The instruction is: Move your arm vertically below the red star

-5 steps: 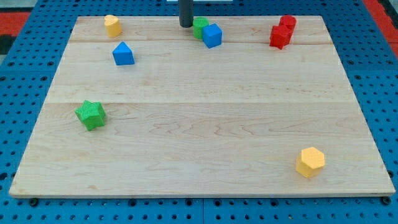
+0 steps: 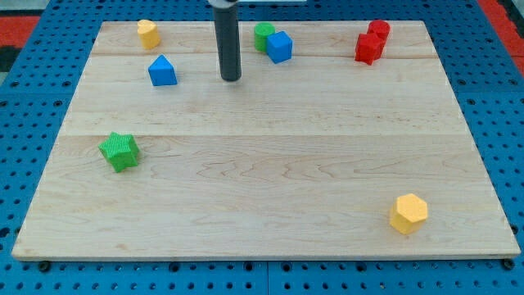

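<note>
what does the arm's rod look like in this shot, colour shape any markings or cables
My tip ends a straight, round rod, dark grey to black, smooth and plain. No markings, labels or cables show on it. Its upper end meets a lighter grey fitting at the view's top; the rest of the arm is out of frame.

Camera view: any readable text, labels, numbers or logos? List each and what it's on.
None. No words, numbers, brands or signs can be read in this view.
The wooden board shows only grain.
The blocks carry no print: red star, blue cube, green star, yellow hexagon.
The blue pegboard around the board shows only holes.
My tip, between the blue house-shaped block and the blue cube, is plain and dark.
</note>
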Controlling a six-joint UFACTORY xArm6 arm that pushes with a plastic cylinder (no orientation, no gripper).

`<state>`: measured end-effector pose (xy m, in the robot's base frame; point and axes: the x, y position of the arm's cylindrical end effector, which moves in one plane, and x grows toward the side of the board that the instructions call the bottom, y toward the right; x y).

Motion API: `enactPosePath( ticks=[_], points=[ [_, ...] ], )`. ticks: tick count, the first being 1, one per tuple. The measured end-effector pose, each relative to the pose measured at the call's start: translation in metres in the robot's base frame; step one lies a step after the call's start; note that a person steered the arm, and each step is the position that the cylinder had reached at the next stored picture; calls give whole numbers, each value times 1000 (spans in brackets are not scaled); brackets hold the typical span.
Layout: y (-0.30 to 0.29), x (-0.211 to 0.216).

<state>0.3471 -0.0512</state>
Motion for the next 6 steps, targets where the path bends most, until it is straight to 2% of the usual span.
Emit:
enactPosePath(
  ticks=[2,3,4,5,6],
  points=[
    [-8,16],
    [28,32],
    [121,73],
    [169,101],
    [199,55]
  ],
)
